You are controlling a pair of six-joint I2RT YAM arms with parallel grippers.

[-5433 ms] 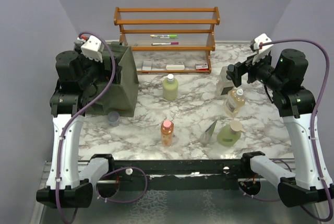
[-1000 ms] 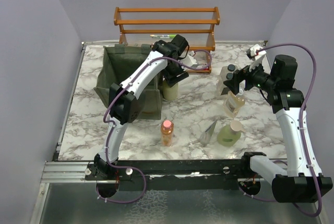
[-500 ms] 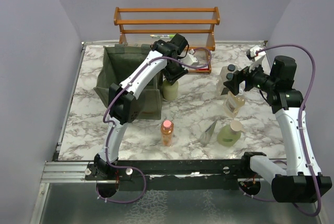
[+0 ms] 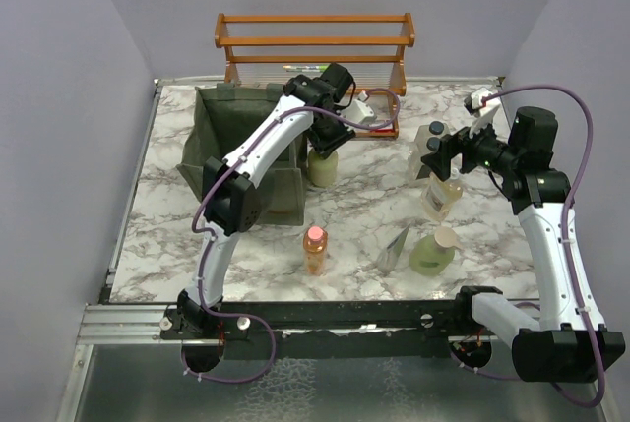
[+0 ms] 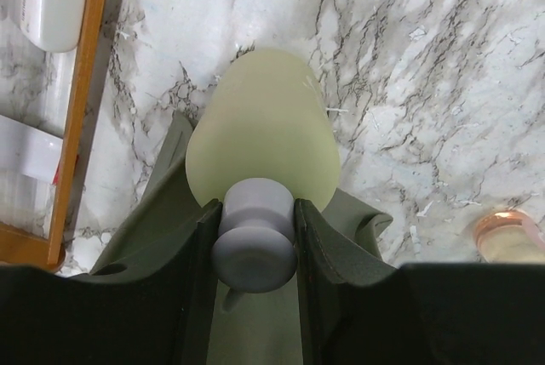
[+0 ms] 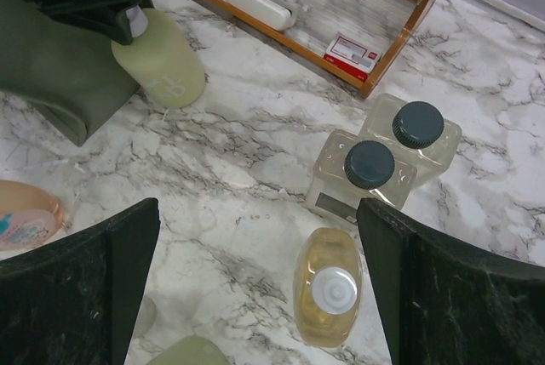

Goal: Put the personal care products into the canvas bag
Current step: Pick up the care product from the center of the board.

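Observation:
My left gripper [image 5: 254,230] is shut on the grey cap of the pale green bottle [image 5: 264,127], which stands upright beside the olive canvas bag [image 4: 241,151]. From above, the left gripper [image 4: 326,135] sits right over that bottle [image 4: 321,168]. My right gripper [image 6: 258,212] hangs open above the amber bottle [image 6: 328,293], with nothing between its fingers. Two clear bottles with black caps [image 6: 387,161] stand just behind the amber one. Near the front are the orange bottle with a pink cap [image 4: 315,250], the grey pouch [image 4: 396,248] and the green pump bottle [image 4: 430,253].
The wooden slatted rack [image 4: 315,43] stands at the back, with marker pens [image 4: 307,69] on a shelf. A white block [image 6: 260,6] and a small red-and-white box [image 6: 353,52] lie on its bottom shelf. The bag's open mouth faces up at the left.
The left jaws have closed onto the pale green bottle's cap. Several seconds ago the left arm was at the bag on the far left. The right arm has moved down.

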